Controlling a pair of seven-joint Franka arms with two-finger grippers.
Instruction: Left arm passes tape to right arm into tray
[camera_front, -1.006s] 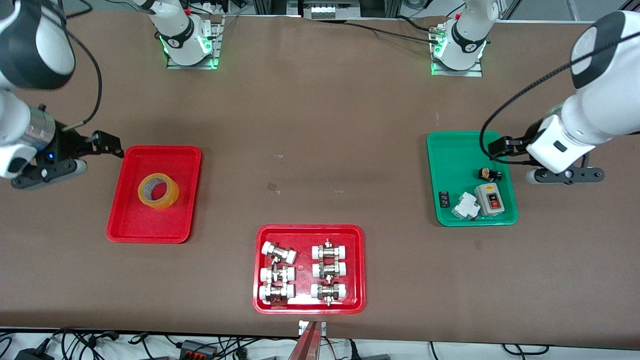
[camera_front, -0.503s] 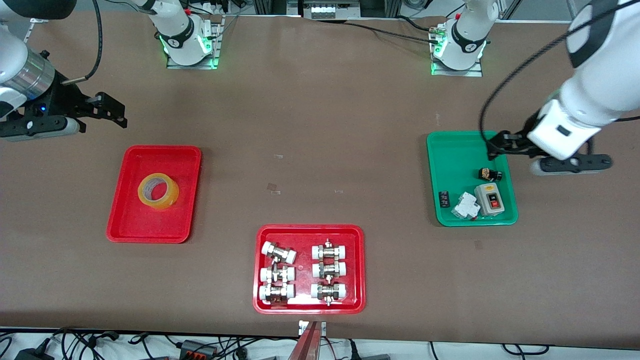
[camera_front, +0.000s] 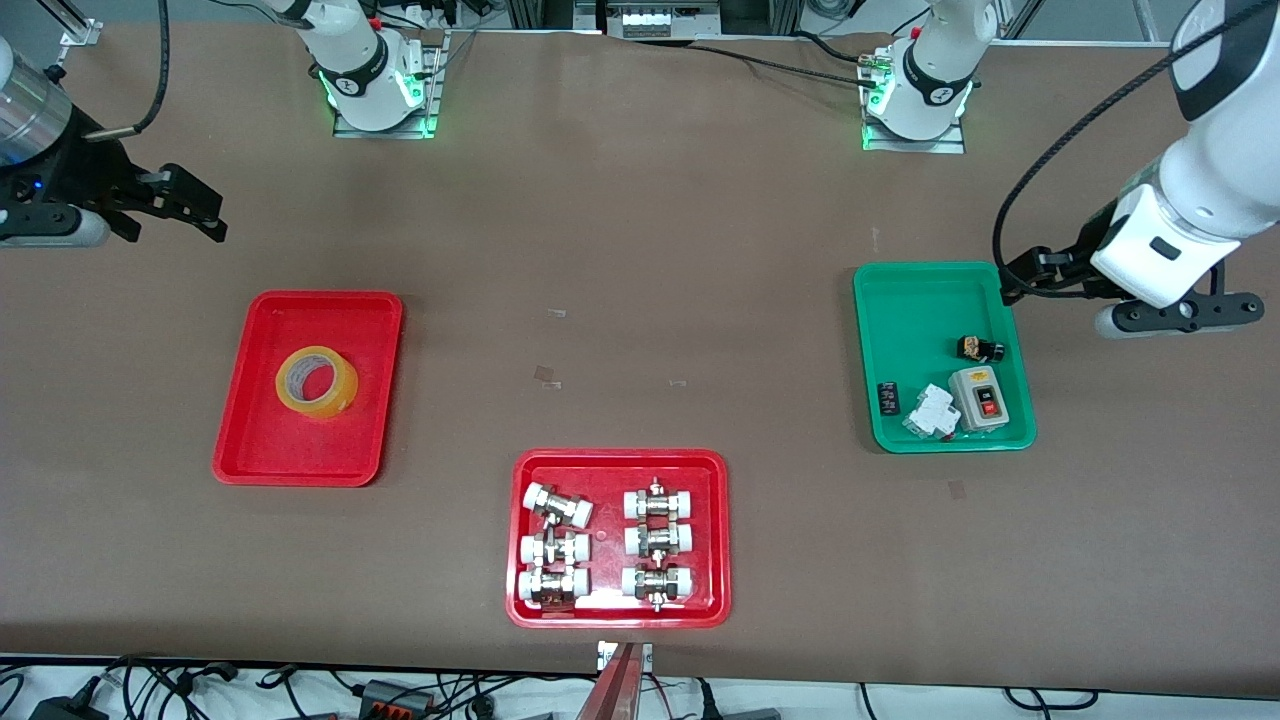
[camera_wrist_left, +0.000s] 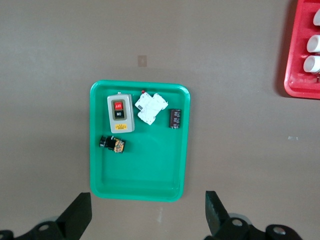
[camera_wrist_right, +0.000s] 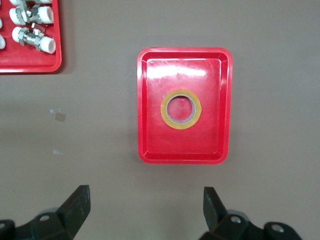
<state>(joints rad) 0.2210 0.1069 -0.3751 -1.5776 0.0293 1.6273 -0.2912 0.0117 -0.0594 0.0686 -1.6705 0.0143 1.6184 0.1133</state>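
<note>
Right gripper (camera_front: 170, 205) up in the air over bare table at the right arm's end, fingers (camera_wrist_right: 75, 205) spread wide, nothing between them. Silver wrist of right arm (camera_front: 25, 105) cut off by the view's edge. Plain red tray (camera_front: 255, 440) flat on the table, nearer the front camera than the spot under that gripper. Tape (camera_front: 317, 382) lying flat inside this tray, hole up, roughly mid-tray, clear of the rim on all sides. Same tray (camera_wrist_right: 145, 150) and tape (camera_wrist_right: 181, 108) seen from above in the right wrist view, yellow ring with pale core, well apart from both fingers.

Second red tray (camera_front: 520, 610) near the front edge of the table, around the middle, holding metal fittings (camera_front: 607, 545) with white caps in two columns. Corner of it also in both wrist views. Small scraps of clear film (camera_front: 546, 375) on bare table between the trays.

Green tray (camera_front: 900, 300) toward the left arm's end, holding a grey switch box (camera_front: 980, 397) with a red button, a white breaker (camera_front: 930, 411) just beside it, a small black block (camera_front: 887, 397) and a small black-and-yellow part (camera_front: 978, 348). Left gripper (camera_front: 1025, 272) in the air over the green tray's edge toward the left arm's end, fingers (camera_wrist_left: 77, 215) wide apart and empty. White boxy wrist of left arm (camera_front: 1160, 250) above bare table beside the green tray.
</note>
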